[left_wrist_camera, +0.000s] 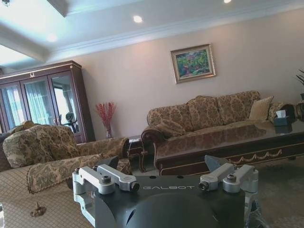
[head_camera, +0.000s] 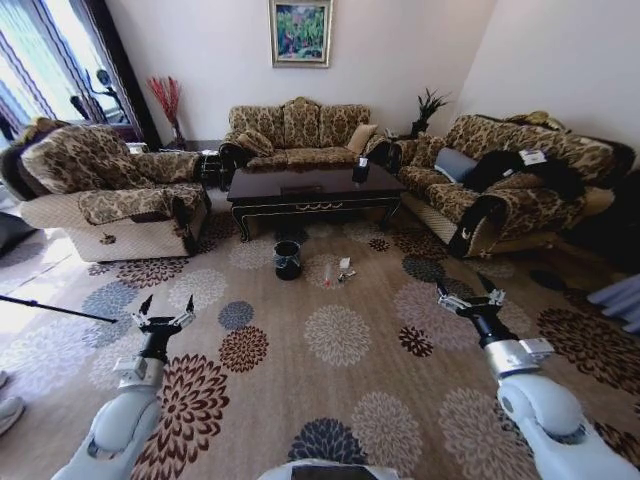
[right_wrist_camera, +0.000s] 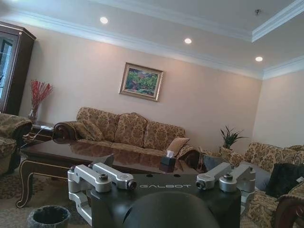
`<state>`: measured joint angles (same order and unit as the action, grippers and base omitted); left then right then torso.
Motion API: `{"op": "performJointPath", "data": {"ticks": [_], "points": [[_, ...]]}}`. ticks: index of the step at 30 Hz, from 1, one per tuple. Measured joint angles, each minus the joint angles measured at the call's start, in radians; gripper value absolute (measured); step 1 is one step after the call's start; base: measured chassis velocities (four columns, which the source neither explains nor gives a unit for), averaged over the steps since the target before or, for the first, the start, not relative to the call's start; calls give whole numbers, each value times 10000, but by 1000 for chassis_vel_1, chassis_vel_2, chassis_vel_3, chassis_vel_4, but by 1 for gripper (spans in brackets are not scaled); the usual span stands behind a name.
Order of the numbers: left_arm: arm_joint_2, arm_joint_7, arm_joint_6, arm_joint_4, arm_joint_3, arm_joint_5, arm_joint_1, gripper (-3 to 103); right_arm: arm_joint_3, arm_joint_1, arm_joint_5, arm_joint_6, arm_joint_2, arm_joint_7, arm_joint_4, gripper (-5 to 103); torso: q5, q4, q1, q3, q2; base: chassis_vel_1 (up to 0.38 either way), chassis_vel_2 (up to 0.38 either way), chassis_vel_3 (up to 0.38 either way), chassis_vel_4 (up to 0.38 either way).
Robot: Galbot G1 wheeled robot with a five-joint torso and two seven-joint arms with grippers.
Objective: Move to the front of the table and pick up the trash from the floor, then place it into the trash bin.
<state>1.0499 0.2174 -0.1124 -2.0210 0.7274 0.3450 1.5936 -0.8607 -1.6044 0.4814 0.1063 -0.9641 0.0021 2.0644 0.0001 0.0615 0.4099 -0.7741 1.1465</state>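
Nearest the robot, its two arms reach forward over the beige carpet with round flower medallions (head_camera: 340,335): the left gripper (head_camera: 166,314) hangs low on the left and the right gripper (head_camera: 468,293) on the right, each with its dark-tipped silver fingers spread wide and holding nothing. Well ahead of both, between them, lies the trash (head_camera: 338,272) on the open carpet: a clear plastic bottle with a red cap, a crumpled white paper scrap and a tiny dark bit, close together. Just to their left stands the small round black trash bin with a clear liner over its rim (head_camera: 287,259), upright, near the table's front edge; the right wrist view catches its rim (right_wrist_camera: 48,216) low by a curved table leg. Behind these runs the long low coffee table of glossy dark wood with gold scroll ornament (head_camera: 312,189), bearing a dark tissue box (head_camera: 360,170) at its right end. A floral brown armchair (head_camera: 105,190) flanks the table on the left, a matching sofa (head_camera: 500,180) on the right, and another sofa (head_camera: 295,132) stands beyond it under a framed painting (head_camera: 300,32).
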Motion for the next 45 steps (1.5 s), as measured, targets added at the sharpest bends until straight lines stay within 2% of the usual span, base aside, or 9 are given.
{"op": "performJointPath", "data": {"ticks": [14, 28, 33, 37, 38, 39, 45], "points": [[111, -236, -240, -440, -56, -112, 310, 100, 226, -229, -70, 134, -320, 2, -260, 100, 0, 0, 0, 0, 0, 0, 0, 0, 0], [161, -329, -316, -563, 5, -100, 528, 100, 258, -133, -64, 46, -280, 251, -411, 100, 0, 0, 0, 0, 0, 0, 0, 0, 0], [155, -488, 331, -754, 30, -40, 571, 100, 265, -100, -35, 11, -266, 306, -424, 100, 0, 0, -12, 16, -29, 0, 0, 0, 0], [153, -369, 1457, -1167, -10, -47, 665, 100, 256, 35, 98, -98, -176, 388, -465, 100, 0, 0, -95, 115, -211, 0, 0, 0, 0], [153, -369, 1457, -1167, -10, -47, 665, 100, 256, 35, 98, -98, -176, 388, -465, 100, 0, 0, -95, 115, -211, 0, 0, 0, 0], [151, -251, 1872, -1348, -32, -50, 717, 100, 255, 77, 124, -137, -158, 415, -493, 100, -1, 0, -140, 170, -313, 0, 0, 0, 0], [137, 10, 2321, -1519, -95, -20, 633, 100, 265, 86, 132, -158, -198, 448, -537, 100, 0, 0, -289, 347, -635, 0, 0, 0, 0]]}}
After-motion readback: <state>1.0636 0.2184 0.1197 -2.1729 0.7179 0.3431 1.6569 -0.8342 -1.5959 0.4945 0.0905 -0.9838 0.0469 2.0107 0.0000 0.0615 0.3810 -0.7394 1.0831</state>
